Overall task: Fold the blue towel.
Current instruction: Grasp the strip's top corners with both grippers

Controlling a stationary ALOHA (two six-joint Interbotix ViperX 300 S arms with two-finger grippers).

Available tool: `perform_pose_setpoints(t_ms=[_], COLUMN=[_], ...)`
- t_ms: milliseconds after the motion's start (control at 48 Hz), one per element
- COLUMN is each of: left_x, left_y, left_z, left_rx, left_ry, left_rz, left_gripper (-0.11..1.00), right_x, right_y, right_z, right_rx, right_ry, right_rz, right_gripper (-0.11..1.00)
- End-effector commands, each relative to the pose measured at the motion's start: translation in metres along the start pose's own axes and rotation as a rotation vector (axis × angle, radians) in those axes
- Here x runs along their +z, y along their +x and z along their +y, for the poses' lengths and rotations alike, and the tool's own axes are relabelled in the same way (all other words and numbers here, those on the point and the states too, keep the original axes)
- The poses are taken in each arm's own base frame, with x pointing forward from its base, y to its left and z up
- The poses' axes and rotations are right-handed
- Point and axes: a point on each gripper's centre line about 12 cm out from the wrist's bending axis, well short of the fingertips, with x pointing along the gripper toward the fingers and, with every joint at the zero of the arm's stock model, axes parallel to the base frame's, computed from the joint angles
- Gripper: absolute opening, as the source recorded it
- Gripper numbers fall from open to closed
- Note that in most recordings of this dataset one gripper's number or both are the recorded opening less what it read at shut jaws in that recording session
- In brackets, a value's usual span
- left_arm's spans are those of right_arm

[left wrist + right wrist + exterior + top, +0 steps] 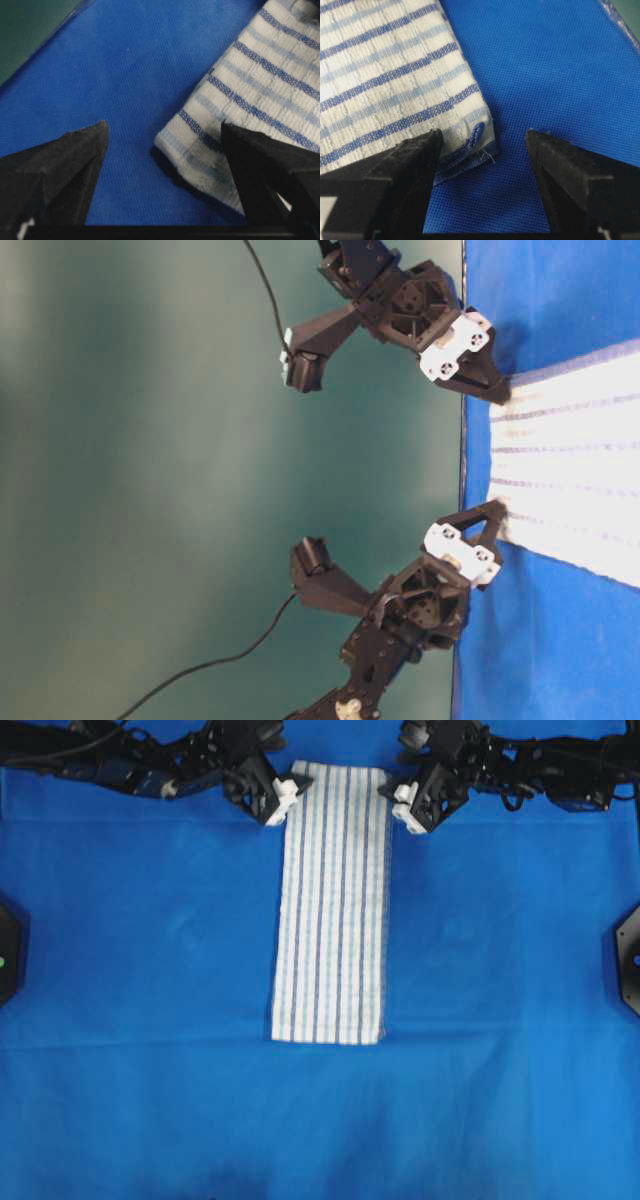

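The blue towel (332,910), white with thin blue stripes, lies flat as a long narrow strip on the plain blue cloth (140,970), running from the far edge toward the middle. My left gripper (288,798) is open at the towel's far left corner. In the left wrist view that corner (200,155) lies between the jaws, close to the right finger (265,170). My right gripper (402,806) is open at the far right corner. In the right wrist view that corner (470,132), with layered edges showing, lies next to the left finger (405,170).
The plain blue cloth covers the whole table. Black mounts sit at the left edge (8,950) and right edge (630,960). The table's far edge runs just behind both grippers, and cables trail off it in the table-level view (260,280).
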Motion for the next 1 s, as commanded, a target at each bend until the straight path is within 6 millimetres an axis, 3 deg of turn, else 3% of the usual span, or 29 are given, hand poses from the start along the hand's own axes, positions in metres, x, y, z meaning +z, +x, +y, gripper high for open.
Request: perform_pose_setpoints(t_ms=[0,146,333,438,709,980], left_x=[0.011,0.006,0.006,0.005,0.013,0.039], left_y=[0.002,0.005,0.005,0.005,0.000,-0.003], left_z=[-0.003,-0.004,-0.008,-0.009,-0.007,0.017], left_rx=[-0.005,-0.007,-0.015,-0.017,-0.014,0.026], left_ry=[0.002,0.005,0.013,0.017,0.033,0.093], left_rz=[-0.032,-0.017,-0.014,-0.013,-0.007,0.002], left_gripper=[0.80,0.60,0.21,0.03,0.03,0.03], right_x=[0.011,0.009,0.008,0.009,0.016,0.038], right_y=[-0.002,0.001,0.001,0.001,-0.001,-0.005], right_z=[-0.002,-0.002,-0.001,-0.001,-0.003,-0.020], right_rx=[-0.001,-0.001,0.001,0.000,-0.003,-0.039], right_ry=[-0.003,-0.002,-0.005,-0.003,-0.001,0.017], right_rz=[-0.036,-0.028,-0.025,-0.029,-0.047,-0.103], right_gripper=[0.66,0.56,0.07,0.07,0.07,0.07])
